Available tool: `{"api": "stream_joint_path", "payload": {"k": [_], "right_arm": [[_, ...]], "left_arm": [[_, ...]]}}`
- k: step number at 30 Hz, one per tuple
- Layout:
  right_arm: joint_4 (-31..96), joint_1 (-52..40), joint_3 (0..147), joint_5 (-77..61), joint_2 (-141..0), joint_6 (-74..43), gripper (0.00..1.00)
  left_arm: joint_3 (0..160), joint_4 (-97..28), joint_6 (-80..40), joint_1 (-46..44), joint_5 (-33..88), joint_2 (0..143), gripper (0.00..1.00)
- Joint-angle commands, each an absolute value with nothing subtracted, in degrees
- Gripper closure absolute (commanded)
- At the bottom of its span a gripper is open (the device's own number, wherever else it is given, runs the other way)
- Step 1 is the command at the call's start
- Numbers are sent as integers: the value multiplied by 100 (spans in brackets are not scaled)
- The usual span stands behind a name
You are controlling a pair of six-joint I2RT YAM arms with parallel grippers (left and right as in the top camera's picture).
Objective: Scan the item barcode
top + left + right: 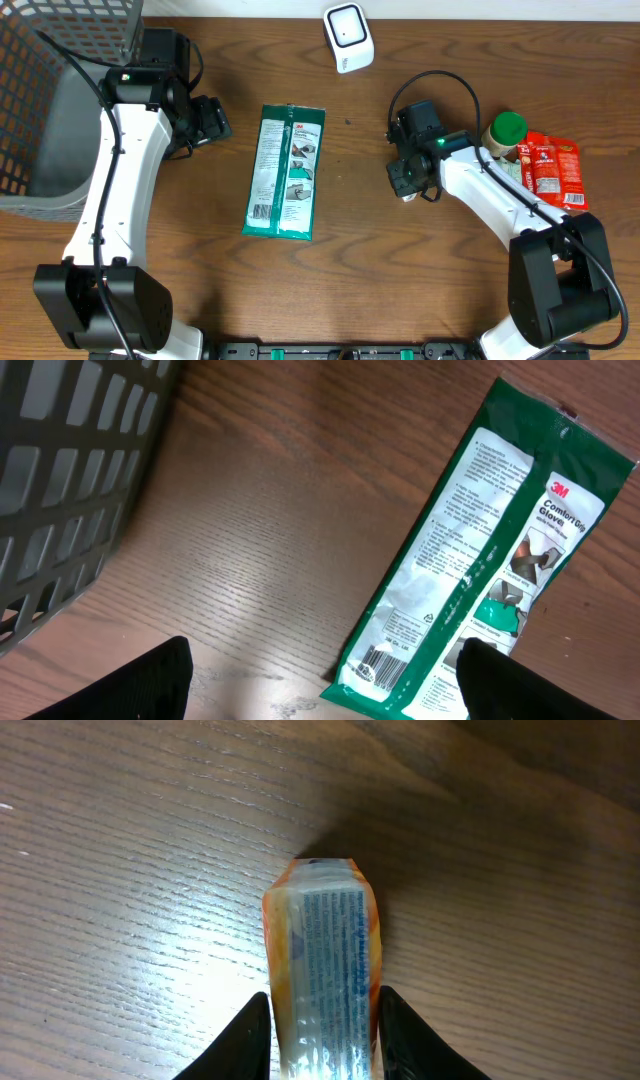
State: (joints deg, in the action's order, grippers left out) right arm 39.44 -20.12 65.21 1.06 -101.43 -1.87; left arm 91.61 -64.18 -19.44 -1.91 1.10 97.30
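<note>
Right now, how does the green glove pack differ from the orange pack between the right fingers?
The glove pack is green and lies flat on the table, untouched; the orange pack is between the right fingers. The glove pack shows a barcode in the left wrist view; the orange pack shows only blue print. Both are printed plastic packs.

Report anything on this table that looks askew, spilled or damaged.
Nothing stands out. The 3M glove pack lies flat, intact, slightly angled; the right gripper is part open around an orange packet; nothing is spilled.
</note>
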Motion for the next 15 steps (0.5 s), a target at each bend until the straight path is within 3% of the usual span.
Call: {"api": "stream_joint_path", "payload": {"k": [1,15], "right_arm": [[3938,-2071,6589,141,-10149,-161,69],[3896,-2071,6587,141,-10193,-161,71]], "left_arm": [[9183,-6442,-1911,-167,38,9647,15],[9183,-6442,-1911,-167,38,9647,15]]}}
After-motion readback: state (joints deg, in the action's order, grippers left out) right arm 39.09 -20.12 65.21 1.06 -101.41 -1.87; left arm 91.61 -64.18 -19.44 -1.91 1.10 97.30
